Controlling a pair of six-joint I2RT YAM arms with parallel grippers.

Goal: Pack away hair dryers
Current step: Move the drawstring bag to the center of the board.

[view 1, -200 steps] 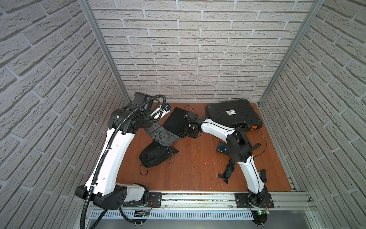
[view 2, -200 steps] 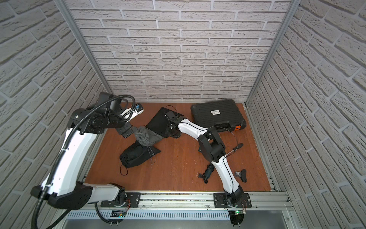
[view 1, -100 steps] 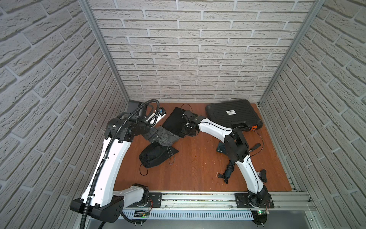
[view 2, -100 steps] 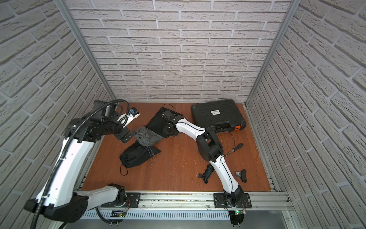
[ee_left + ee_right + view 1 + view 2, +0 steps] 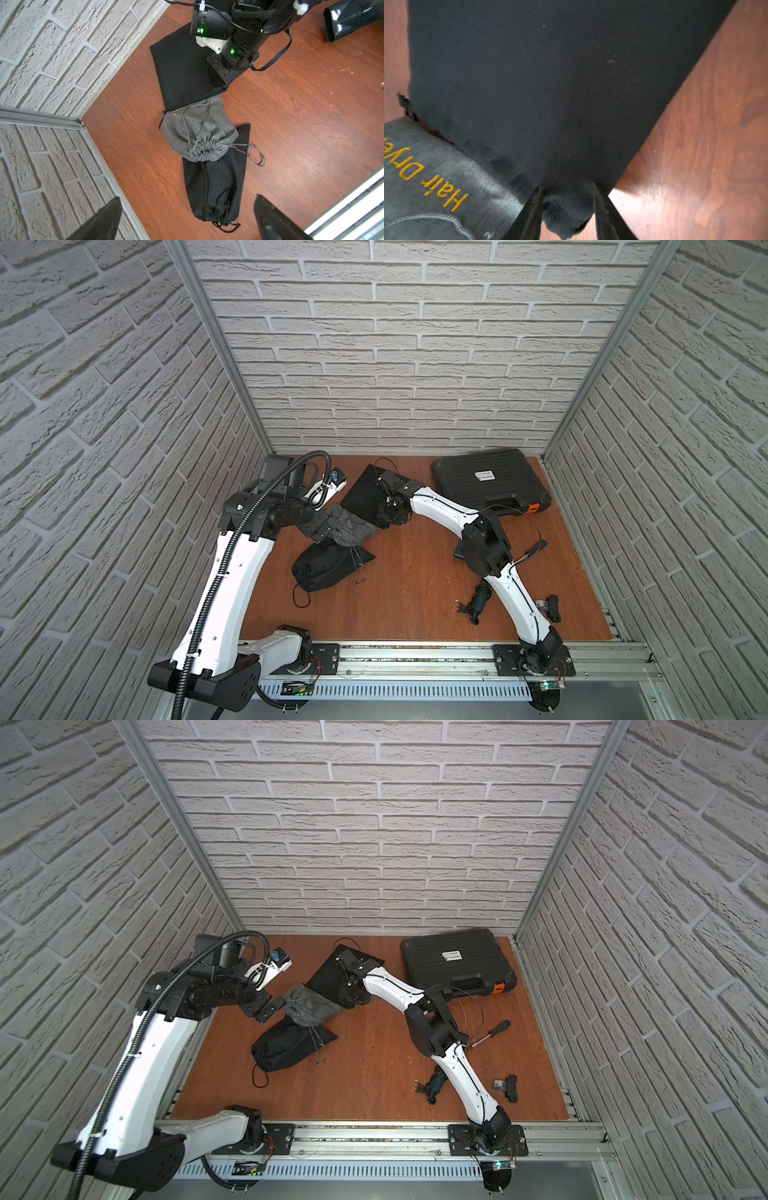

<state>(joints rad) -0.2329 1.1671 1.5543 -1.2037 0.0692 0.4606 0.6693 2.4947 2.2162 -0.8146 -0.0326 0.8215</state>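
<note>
A wooden table point(image 5: 415, 593) walled in by pale brick is being viewed from above, with two white robot arms reaching in from the near edge. The left gripper point(image 5: 187, 197) is being held wide open with nothing between its jaws. It is hovering over a cinched grey pouch point(image 5: 199, 133) (yellow stitching on it reads "Hair Dryer") that is lying across a bulging black pouch point(image 5: 214, 187). The right gripper point(image 5: 566, 186) is being held partly open, its jaws straddling a corner of a flat black pouch point(image 5: 550, 83) at far centre; whether the cloth is being pinched cannot be told. One dark teal hair dryer point(image 5: 434, 1085) is lying near right, half hidden under the right arm, its plug showing. Its nozzle is being shown, right of the pouches. A closed black hard case point(image 5: 486, 485) is sitting at the far right.
</note>
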